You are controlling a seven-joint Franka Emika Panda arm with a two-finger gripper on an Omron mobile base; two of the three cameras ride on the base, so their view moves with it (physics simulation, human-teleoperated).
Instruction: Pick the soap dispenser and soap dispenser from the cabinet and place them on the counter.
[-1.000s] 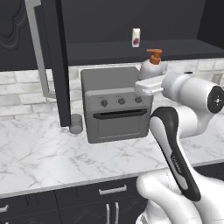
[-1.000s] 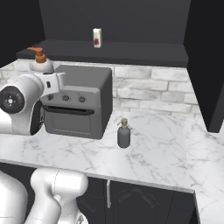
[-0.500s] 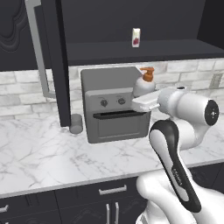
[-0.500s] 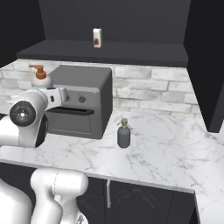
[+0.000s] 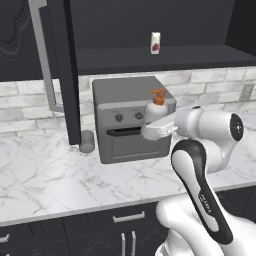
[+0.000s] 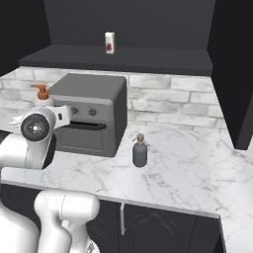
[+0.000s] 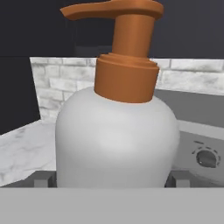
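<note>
Left base view first: the gripper [image 5: 156, 131] is holding the white soap dispenser [image 5: 156, 112], the one with the orange pump, up in the air in front of the grey toaster oven [image 5: 131, 117]. It's wrapped around the bottle's lower body, upright, with the counter [image 5: 50, 175] well below the hand. The cabinet [image 5: 160, 59] shelf sits above and behind the hand, and there's a small white carton [image 5: 156, 42] on it with a red mark. I can't make out any lettering on that, too small. A short grey cup [image 5: 87, 141] stands off to the side of the hand, beside the oven.

Right base view: the dark grey soap dispenser [image 6: 140, 150] with the tan pump is already standing on the marble, well away from the hand on the far side of the oven. So I'd call that half done. The white bottle pokes up just behind the hand.

Hand view: the white bottle sits right between the finger tips [image 7: 43, 178], jaws spread wide around its fat body. No brand or label on it, just plain white plastic.

What's left, I reckon: lower this one onto the counter and let go.
</note>
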